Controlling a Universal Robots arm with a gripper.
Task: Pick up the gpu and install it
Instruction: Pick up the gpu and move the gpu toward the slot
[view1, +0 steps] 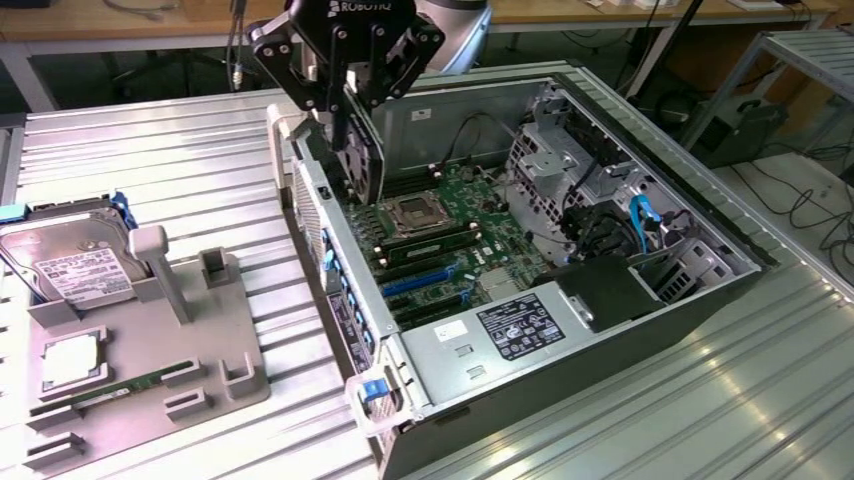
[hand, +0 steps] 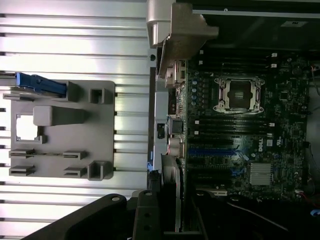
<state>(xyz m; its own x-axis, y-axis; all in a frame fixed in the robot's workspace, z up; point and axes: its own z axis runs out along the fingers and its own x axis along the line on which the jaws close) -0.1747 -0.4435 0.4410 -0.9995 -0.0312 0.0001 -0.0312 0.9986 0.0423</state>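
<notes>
While hovering over open grey PC case (view1: 561, 400), clamps thin dark gpu card (view1: 360, 160) upright in black gripper (view1: 350, 100), edge down for mobo slots (view1: 420, 280).

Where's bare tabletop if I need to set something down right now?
Bare ribbed table beyond the grey fixture, and at the exterior view's right of the computer case. Crowded: the fixture's slots, and the case interior where the pincer holds the gpu.
</notes>
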